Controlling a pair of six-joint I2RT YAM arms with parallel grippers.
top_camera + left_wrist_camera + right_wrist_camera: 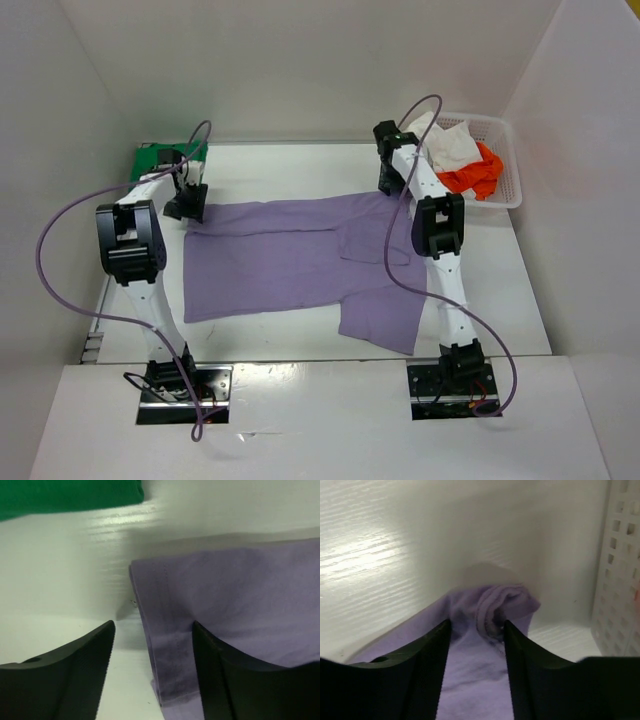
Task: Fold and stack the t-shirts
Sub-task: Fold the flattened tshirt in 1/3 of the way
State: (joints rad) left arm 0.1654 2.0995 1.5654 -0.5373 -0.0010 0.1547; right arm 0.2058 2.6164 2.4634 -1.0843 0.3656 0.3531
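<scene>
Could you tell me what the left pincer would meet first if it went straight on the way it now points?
Likely the lavender t-shirt: its hemmed edge lies between the fingertips of the left pincer, on the table, though depth is hard to judge.

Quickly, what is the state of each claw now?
Left claw: open, over the lavender t-shirt edge.
Right claw: half open around the lavender t-shirt.

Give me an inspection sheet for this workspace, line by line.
Surface: white table.
Job's things: lavender t-shirt spread flat mid-table; green t-shirt at far-left corner; white t-shirt and orange-red t-shirt in the basket.
Clutter: nothing seen.
Grippers: left hand open, straddling the lavender hem; right hand half open around a bunched lavender edge.
Cables: purple cables loop off both arms.
Surroundings: white walls on three sides.
</scene>
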